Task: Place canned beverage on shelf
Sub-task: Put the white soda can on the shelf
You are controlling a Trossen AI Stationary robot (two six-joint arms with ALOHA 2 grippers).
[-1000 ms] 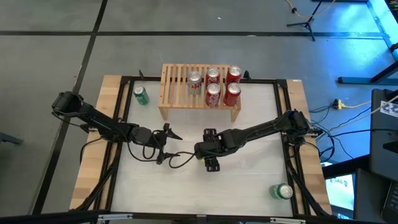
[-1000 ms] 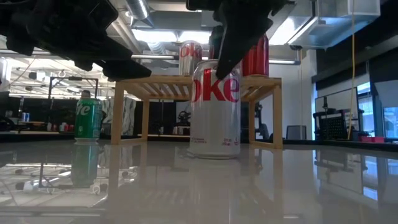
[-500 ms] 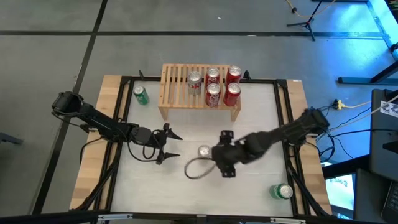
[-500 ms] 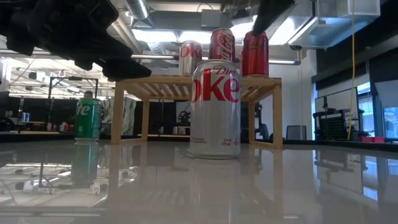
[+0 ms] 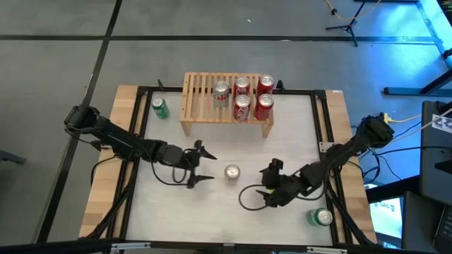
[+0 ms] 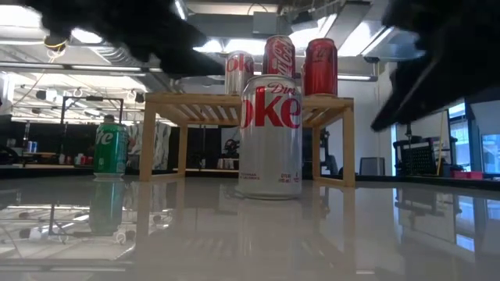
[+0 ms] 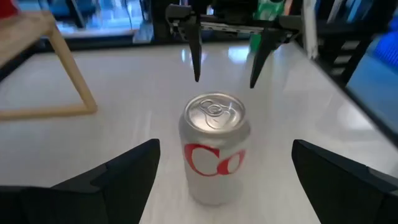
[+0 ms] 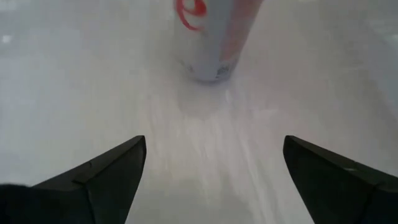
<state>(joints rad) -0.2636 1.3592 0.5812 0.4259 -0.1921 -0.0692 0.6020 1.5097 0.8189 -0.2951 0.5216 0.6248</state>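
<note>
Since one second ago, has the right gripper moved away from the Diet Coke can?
Yes. In the high view the right gripper has drawn back from the Diet Coke can, away from the shelf and toward the table's right front corner, open.

We hold our left gripper (image 5: 200, 164) high over the table, fingers spread wide. Facing it, our right gripper (image 5: 269, 183) hangs with fingers equally parted, arm folded back.
</note>
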